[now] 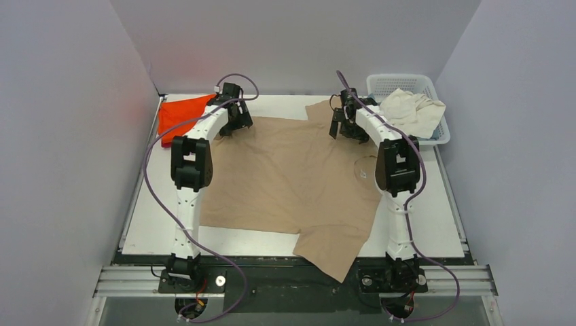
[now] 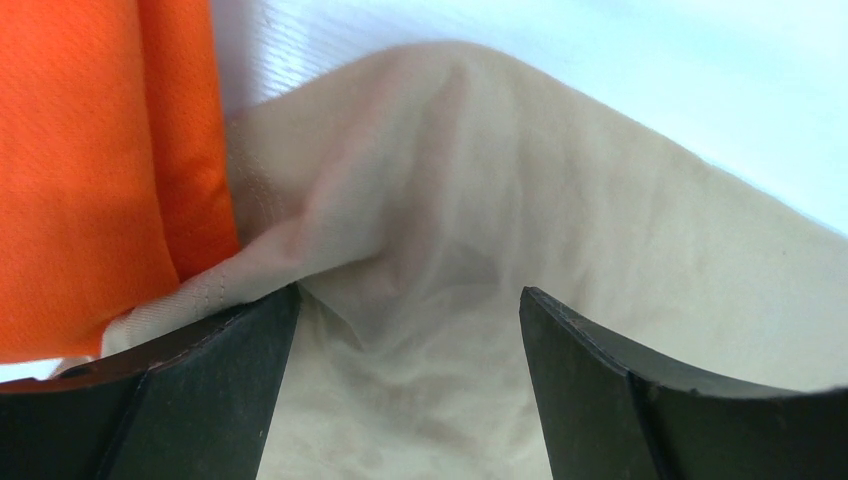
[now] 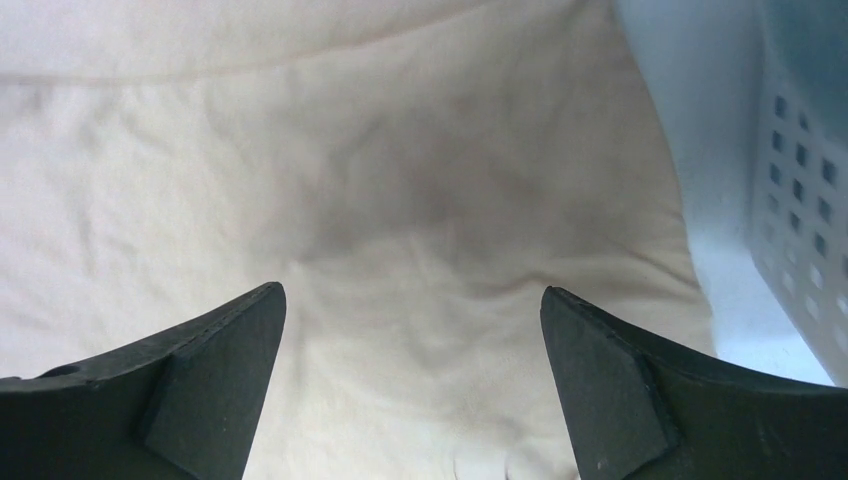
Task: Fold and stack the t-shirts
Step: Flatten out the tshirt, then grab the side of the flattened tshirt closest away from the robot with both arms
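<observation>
Top view: lg tan t-shirt [image 1: 285, 170] spread mostly flat across centre of white table [image 1: 149, 231], one sleeve spilling past near edge btwn the arm bases, other sleeve pointing to far side.

Far-left corner: bright orange t-shirt [image 1: 180, 114], lying folded, tan cloth's edge touching it per left wrist cam.

Far-right corner: white lattice basket [image 1: 407, 83] w/ crumpled cream-white t-shirt [image 1: 411, 112] heaped inside, draping over its rim.

Left gripper [image 1: 231, 125] low over tan tee's far-left corner, just beside the orange one. Jaws spread wide, released, clamping nothing. A raised fold of tan cloth btwn the fingers [image 2: 200, 400] in wrist cam, not pinched.

Right gripper [image 1: 343, 125] low over tan tee's far-right part, near the basket. Jaws likewise wide apart, nothing grasped. Only rumpled pale cloth below in wrist cam, basket wall at right of that view.

Both arms reaching fwd over the tan tee, purple cables looping behind.
</observation>
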Robot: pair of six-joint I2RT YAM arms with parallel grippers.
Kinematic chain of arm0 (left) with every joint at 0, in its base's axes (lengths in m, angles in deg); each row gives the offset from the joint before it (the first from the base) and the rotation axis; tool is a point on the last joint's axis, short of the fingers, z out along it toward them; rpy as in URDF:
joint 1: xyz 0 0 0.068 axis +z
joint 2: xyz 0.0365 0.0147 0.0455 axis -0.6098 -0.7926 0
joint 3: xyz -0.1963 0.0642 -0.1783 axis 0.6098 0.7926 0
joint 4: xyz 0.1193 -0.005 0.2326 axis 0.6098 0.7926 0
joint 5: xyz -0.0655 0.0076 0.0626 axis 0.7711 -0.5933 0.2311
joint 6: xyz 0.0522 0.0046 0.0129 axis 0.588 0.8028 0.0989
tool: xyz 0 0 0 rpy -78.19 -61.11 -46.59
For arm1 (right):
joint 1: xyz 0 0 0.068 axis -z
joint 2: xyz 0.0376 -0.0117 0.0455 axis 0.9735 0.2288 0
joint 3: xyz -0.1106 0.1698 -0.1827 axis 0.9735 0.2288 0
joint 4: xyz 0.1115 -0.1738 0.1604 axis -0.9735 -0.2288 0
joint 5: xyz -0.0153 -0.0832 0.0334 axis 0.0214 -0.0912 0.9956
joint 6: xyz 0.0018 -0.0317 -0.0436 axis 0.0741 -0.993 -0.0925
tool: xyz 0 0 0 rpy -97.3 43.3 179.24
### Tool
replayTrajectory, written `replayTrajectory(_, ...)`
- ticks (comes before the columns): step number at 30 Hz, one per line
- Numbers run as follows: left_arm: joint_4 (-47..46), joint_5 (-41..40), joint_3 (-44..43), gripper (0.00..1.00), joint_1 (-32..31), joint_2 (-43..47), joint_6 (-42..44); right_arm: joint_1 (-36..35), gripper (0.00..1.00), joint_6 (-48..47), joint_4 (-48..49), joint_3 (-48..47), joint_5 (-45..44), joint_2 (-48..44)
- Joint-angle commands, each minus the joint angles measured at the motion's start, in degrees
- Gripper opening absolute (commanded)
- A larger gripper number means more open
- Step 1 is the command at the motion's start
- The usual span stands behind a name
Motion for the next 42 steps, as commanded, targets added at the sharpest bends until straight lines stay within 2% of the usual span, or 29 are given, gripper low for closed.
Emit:
replayTrajectory(1, 2.0, 3.2, 0.7, 0.91, -1.8, 8.2, 2.0, -4.1, 0.94, -4.3, -3.8, 5.4, -1.3, -12.5)
replayTrajectory(4, 2.4, 1.7, 6.6, 0.91, -3.8, 18.1, 2.3, -7.8, 0.94, -4.7, -3.6, 12.8, -2.0, -21.7)
replayTrajectory(5, 2.4, 1.1, 11.1, 0.91, -4.2, 20.4, 1.9, -10.0, 0.94, -4.5, -3.3, 17.0, -2.1, -23.6)
replayTrajectory(6, 2.0, -0.4, 13.6, 0.91, -4.9, 25.8, 0.8, -11.1, 0.94, -4.3, -3.1, 19.6, -2.6, -27.8)
replayTrajectory(10, -0.1, -5.4, 33.9, 0.91, -6.1, 43.9, -5.4, -18.5, 0.94, -0.2, -0.7, 35.3, -4.3, -40.8)
replayTrajectory(11, 0.0, -6.5, 41.4, 0.91, -6.3, 50.5, -7.0, -21.5, 0.94, 1.9, -0.4, 40.4, -5.2, -42.8)
replayTrajectory(14, 2.9, -12.9, 55.3, 0.91, -6.3, 62.6, -17.0, -29.2, 0.94, 4.9, -0.7, 48.7, -6.1, -51.1)
replayTrajectory(16, 6.0, -16.0, 66.9, 0.91, -6.0, 70.7, -21.5, -38.2, 0.92, 7.2, -1.0, 55.9, -6.0, -54.8)
replayTrajectory(19, 12.0, -16.9, 75.9, 0.91, -2.8, 81.0, -26.3, -47.6, 0.89, 12.2, -0.9, 61.8, -3.4, -57.8)
replayTrajectory(20, 12.3, -16.1, 80.3, 0.91, -2.0, 82.7, -27.8, -52.0, 0.88, 13.1, -0.7, 63.9, -3.0, -58.4)
replayTrajectory(23, 9.9, -13.6, 87.5, 0.92, 0.7, 89.1, -29.7, -59.3, 0.85, 16.6, -1.4, 66.0, -3.1, -57.8)
replayTrajectory(27, 6.2, -14.1, 92.1, 0.91, 2.3, 91.3, -30.8, -64.9, 0.81, 20.7, -2.8, 68.8, -2.9, -56.9)
replayTrajectory(32, -2.1, -10.0, 94.0, 0.71, 5.8, 84.9, -29.1, -65.4, 0.73, 23.7, -2.4, 73.5, 2.1, -58.4)
replayTrajectory(36, -4.9, -9.7, 94.3, 0.66, 7.3, 78.9, -28.1, -65.5, 0.71, 23.1, -3.4, 77.0, 5.7, -59.9)
replayTrajectory(40, -7.9, -8.7, 95.3, 0.62, 7.9, 76.0, -27.6, -65.6, 0.7, 20.0, -2.8, 77.6, 9.4, -56.6)
replayTrajectory(42, -8.4, -8.2, 95.5, 0.54, 8.1, 75.2, -27.2, -65.5, 0.66, 18.7, -2.8, 77.0, 10.1, -54.7)
